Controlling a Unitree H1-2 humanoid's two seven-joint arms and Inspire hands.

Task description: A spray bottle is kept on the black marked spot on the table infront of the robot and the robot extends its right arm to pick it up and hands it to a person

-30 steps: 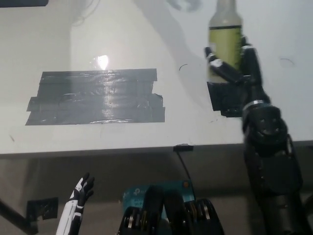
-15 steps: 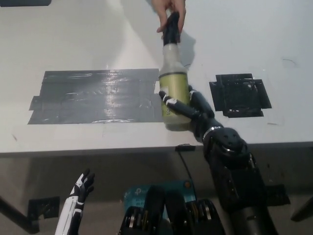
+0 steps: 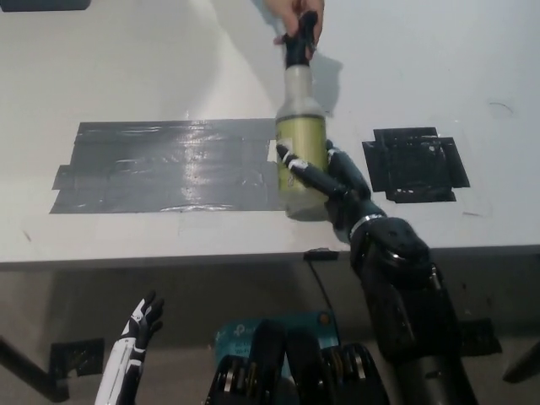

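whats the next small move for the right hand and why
Probably loosen the right hand and let the spray bottle go. A person's hand already grips the bottle's black nozzle at the top, while the black hand is wrapped around its lower body. The left hand rests low, open.

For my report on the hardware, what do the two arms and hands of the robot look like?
The right arm is thick, glossy black with rounded shells and a silver ring at the wrist; the right hand is black with white patches on the fingers. The left hand is white with dark fingers, on a slim white forearm.
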